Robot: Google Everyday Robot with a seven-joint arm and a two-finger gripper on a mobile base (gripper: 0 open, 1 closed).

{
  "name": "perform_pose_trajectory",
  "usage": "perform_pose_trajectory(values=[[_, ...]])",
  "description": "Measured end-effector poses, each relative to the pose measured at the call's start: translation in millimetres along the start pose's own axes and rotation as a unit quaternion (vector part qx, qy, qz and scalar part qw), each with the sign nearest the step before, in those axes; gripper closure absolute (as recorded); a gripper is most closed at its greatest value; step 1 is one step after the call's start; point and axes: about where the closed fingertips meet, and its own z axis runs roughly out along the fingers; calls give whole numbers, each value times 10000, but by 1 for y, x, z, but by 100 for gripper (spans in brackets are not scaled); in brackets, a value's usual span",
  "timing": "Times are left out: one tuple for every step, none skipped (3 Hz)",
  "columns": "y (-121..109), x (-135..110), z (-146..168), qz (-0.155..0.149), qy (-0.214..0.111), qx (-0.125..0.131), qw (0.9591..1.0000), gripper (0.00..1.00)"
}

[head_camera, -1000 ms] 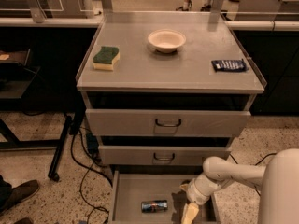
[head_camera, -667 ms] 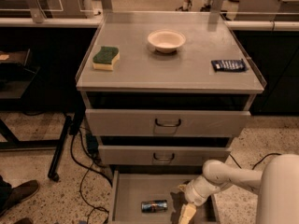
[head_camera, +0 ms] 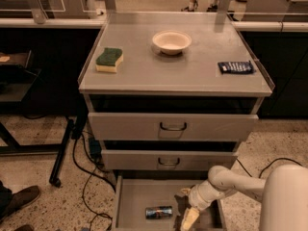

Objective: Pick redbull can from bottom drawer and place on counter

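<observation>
Your gripper [head_camera: 189,219] edged left toward can [head_camera: 159,212] in drawer [head_camera: 144,196], bottom centre; tip in view, grip open; arm enters lower right.

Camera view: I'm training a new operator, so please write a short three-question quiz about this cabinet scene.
1. True or false: the slim blue-and-silver redbull can lies on its side in the open grey metal bottom drawer.
2. What sits on the flat grey counter? A) mug B) round cream bowl C) banana
3. In the picture, the robot's gripper is on the can's ____ side.
Key: 1 true; 2 B; 3 right.
</observation>
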Motion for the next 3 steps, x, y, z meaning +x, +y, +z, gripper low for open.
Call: perform_pose_trajectory(values=[[-8, 3, 16, -59, -245, 11, 9997, 0], [-31, 13, 36, 16, -398, 285, 9988, 0], [-31, 13, 36, 15, -399, 285, 9988, 0]])
